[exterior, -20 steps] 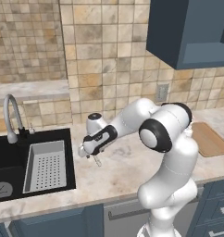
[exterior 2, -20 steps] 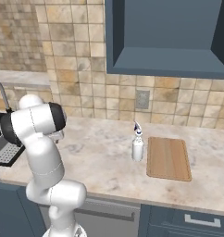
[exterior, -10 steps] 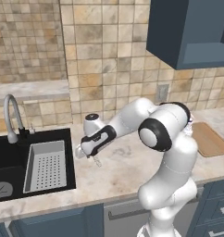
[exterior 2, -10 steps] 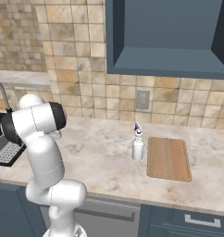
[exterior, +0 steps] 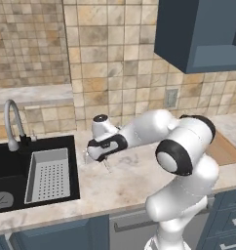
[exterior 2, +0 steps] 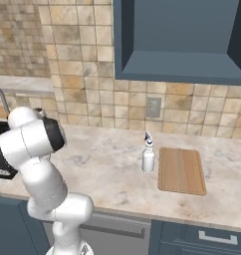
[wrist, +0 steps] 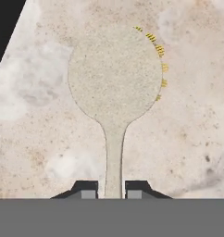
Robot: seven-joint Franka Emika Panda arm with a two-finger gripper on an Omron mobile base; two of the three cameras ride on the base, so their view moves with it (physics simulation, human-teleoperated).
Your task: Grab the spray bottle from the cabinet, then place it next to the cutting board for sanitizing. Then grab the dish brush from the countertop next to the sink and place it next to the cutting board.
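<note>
The dish brush [wrist: 115, 76], cream round head with yellow bristle tips at its rim, lies flat over the marbled countertop [wrist: 192, 129] in the hand view. Its thin handle runs down between the tips of my gripper [wrist: 111, 190], which is open around it. In the left base view the gripper [exterior: 98, 155] hangs low over the countertop just right of the sink [exterior: 12, 171]. The spray bottle [exterior 2: 148, 158] stands upright beside the left edge of the cutting board [exterior 2: 181, 170]. The slate-blue cabinet [exterior 2: 182, 40] hangs above them, open and bare.
The grey drain tray [exterior: 48, 175] sits in the black basin, with the curved tap [exterior: 12, 127] behind it. A wall outlet [exterior 2: 153, 106] is on the tiled backsplash. Blue base drawers [exterior 2: 207, 239] run under the counter's front edge.
The arm has shifted but the gripper has hardly moved over the last second. The bottle and board stay put.
</note>
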